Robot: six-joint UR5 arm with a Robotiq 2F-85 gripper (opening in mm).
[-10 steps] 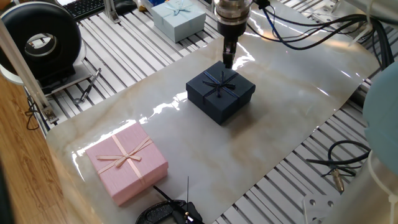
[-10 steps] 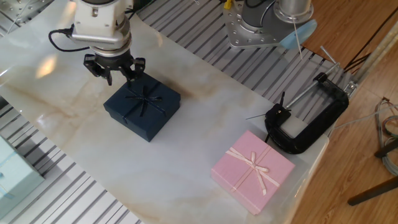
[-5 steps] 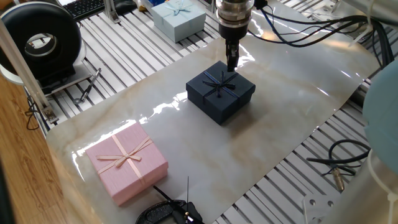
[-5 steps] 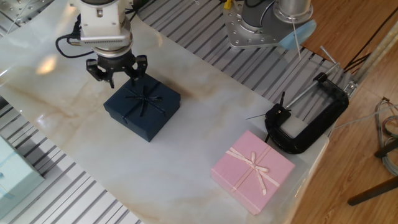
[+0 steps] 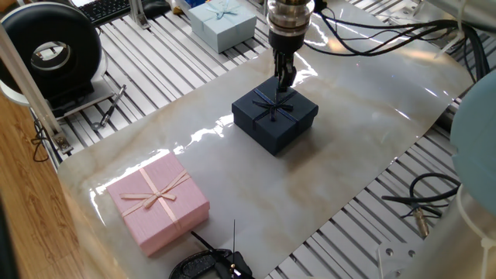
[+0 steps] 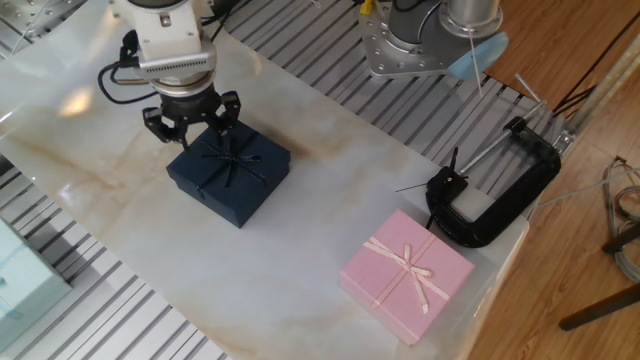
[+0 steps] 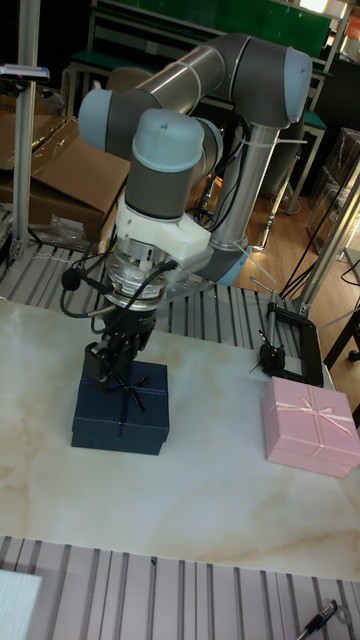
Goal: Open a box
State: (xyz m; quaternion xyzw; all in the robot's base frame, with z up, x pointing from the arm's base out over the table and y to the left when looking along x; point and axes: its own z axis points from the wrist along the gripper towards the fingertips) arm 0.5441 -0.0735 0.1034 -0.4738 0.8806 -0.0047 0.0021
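I see my gripper (image 7: 113, 367) hanging straight down over the navy box (image 7: 121, 409), its fingers spread just above the bow (image 7: 124, 386). A pink box (image 7: 311, 427) sits well apart to the right, with a black clamp (image 7: 293, 349) behind it.

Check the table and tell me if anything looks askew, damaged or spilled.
Nothing stands out. The navy box sits flat with its lid on and bow intact, the pink box is closed and undamaged, and the gripper hovers open over the navy box.
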